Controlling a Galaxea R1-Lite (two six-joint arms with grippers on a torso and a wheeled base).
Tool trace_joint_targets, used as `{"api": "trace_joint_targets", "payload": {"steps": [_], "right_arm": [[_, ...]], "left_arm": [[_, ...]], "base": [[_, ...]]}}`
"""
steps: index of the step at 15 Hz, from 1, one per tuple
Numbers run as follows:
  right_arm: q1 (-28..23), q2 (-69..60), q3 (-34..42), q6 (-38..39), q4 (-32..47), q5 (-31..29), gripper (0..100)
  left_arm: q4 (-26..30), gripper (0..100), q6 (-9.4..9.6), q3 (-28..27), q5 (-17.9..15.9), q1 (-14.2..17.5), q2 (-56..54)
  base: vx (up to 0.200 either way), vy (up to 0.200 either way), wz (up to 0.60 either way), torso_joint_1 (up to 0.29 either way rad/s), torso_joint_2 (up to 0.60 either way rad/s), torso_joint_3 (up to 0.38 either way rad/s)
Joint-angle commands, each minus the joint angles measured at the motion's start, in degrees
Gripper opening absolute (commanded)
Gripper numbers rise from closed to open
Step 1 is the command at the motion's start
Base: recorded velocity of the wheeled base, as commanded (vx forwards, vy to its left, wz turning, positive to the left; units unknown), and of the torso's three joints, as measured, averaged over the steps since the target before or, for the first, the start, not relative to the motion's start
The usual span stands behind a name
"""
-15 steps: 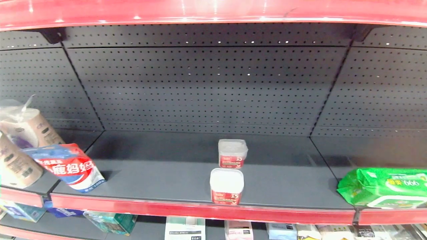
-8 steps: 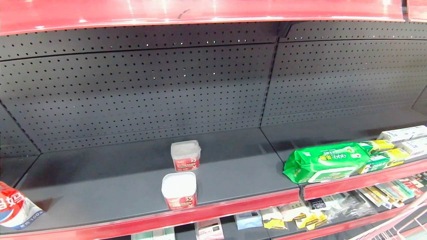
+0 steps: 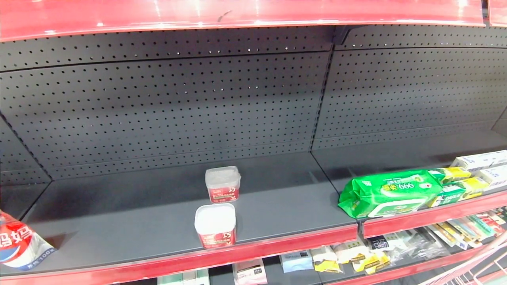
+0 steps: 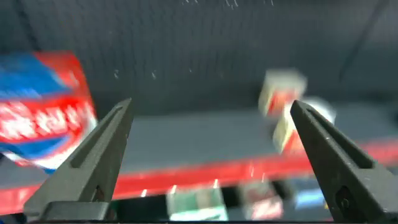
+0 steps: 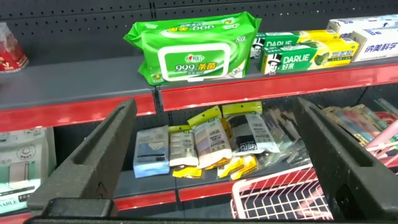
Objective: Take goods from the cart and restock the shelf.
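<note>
Left gripper: fingers spread, nothing between them, facing the shelf front.
Right gripper: spread wide, empty.
Cart: pink wire basket. Its corner shows at 4 o'clock in the head view, lower than the shelf. Its goods are hidden.
Key relation: the cart lies low on the robot's right, so the right arm looks nearer.
Shelf stock: front tub at 6 o'clock, rear tub just behind it. Green wipes pack at 3 o'clock, long axis along the shelf edge.
</note>
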Motion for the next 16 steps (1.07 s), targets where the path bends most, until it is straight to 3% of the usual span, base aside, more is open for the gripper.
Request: {"api": "trace_joint_targets", "payload": {"steps": [1,2,3,5,6,8,13,16], "right_arm": [[0.04,0.09,0.0,-0.13,0.08,0.0,100],[0.04,0.09,0.0,-0.13,-0.01,0.0,100],[0.04,0.09,0.0,-0.13,0.08,0.0,100],[0.04,0.09,0.0,-0.13,0.08,0.0,100],[0.04,0.09,0.0,-0.22,-0.01,0.0,100],[0.04,0.09,0.0,-0.22,0.08,0.09,100],[0.04,0.09,0.0,-0.22,0.08,0.09,100],[0.04,0.09,0.0,-0.22,0.08,0.09,100]], "left_arm": [[1.81,100,-6.39,-20.93,14.62,0.84,40.77],[1.46,100,-6.65,-18.38,16.73,0.4,44.46],[0.5,100,-6.92,-17.24,16.2,-1.88,46.4],[-2.32,100,-7.01,-15.22,15.5,-7.86,49.03],[-3.11,100,-6.83,-13.55,14.97,-13.48,51.14],[-3.2,100,-7.01,-12.05,14.71,-17.35,55.98],[-5.74,100,-7.44,-12.05,14.79,-18.32,65.12],[-6.1,100,-9.2,-12.23,14.97,-18.41,68.9]], "base": [[0.0,0.0,0.0,0.0,0.0,0.0],[0.0,0.0,0.0,0.0,0.0,0.0],[0.0,0.0,0.0,0.0,0.0,0.0],[0.0,0.0,0.0,0.0,0.0,0.0],[0.0,0.0,0.0,0.0,0.0,0.0],[0.0,0.0,0.0,0.0,0.0,0.0],[0.0,0.0,0.0,0.0,0.0,0.0],[0.0,0.0,0.0,0.0,0.0,0.0]]}}
